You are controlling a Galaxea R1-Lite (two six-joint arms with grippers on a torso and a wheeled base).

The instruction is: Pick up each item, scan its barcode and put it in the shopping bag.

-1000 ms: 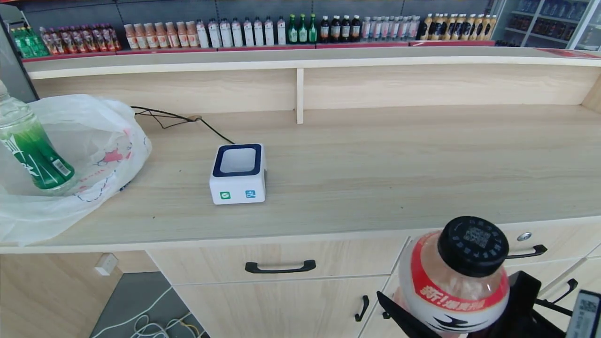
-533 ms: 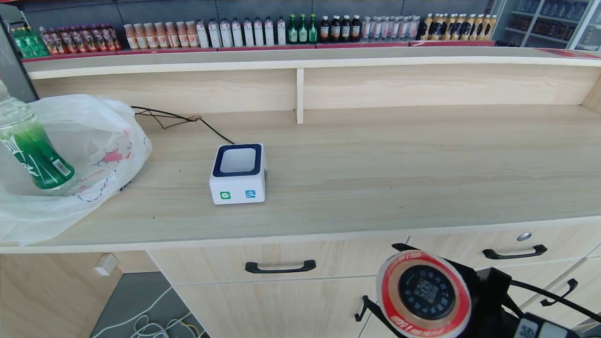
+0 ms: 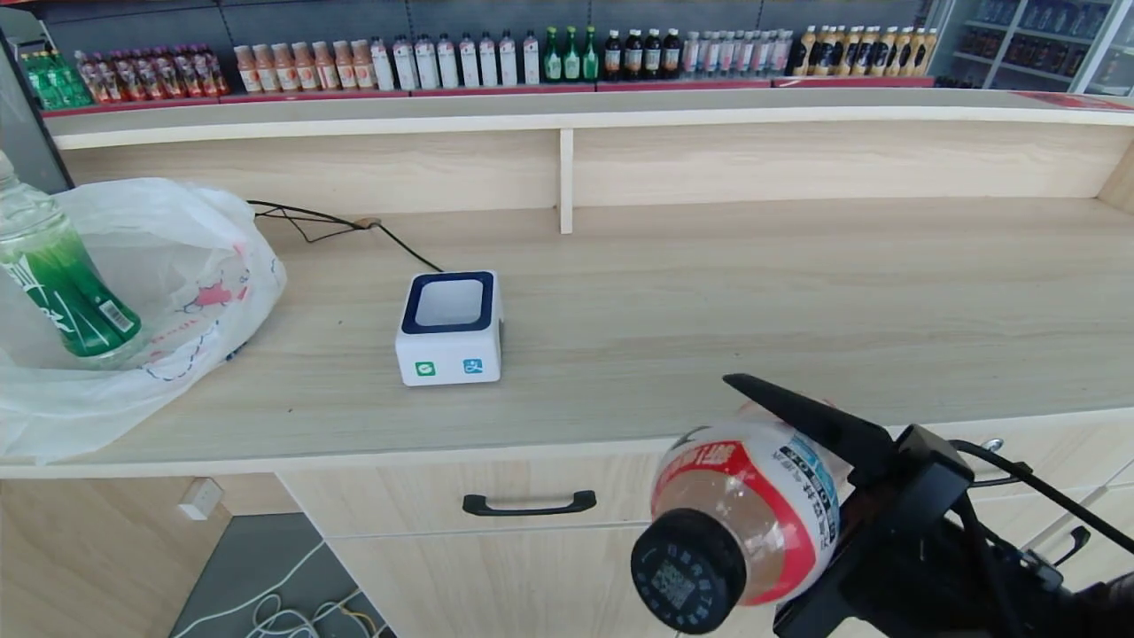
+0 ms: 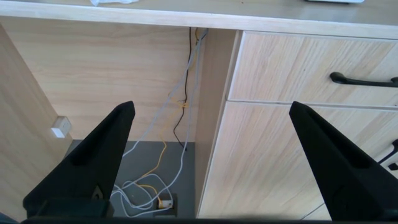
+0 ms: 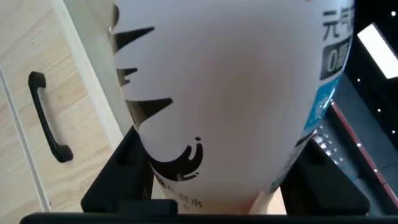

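Your right gripper (image 3: 762, 496) is clamping the bottle (image 3: 735, 496) across its body, one finger lying along the upper side and the other pressing from below. The bottle is sitting deep between the jaws, tipped over so that its black cap (image 3: 689, 571) is pointing down and toward your head camera. It is hanging in front of the counter (image 3: 709, 292) edge, over the drawer fronts, and is touching neither. In your right wrist view the bottle (image 5: 230, 93) is bulging between the two black fingers. Its white label is facing the lens, and its base is disappearing behind the gripper body.

You are seeing a strip of fine print on the label's upper side, but it is too small to tell whether that is the barcode. The lower finger and the arm are running off the frame's edge.

Your left gripper (image 4: 211, 109) is hanging low with its jaws spread wide and nothing between them. It is facing the cabinet below the counter, near loose wires on the floor.

Out on the counter, the scanner (image 3: 449, 328) is sitting well apart from the bottle, window up, with its cable (image 3: 354, 226) trailing toward the back wall. Farther to your left the bag (image 3: 177, 266) is slumping open, with a green bottle (image 3: 62, 283) leaning inside. That bottle's top and the bag's left side are being cut off by the frame.
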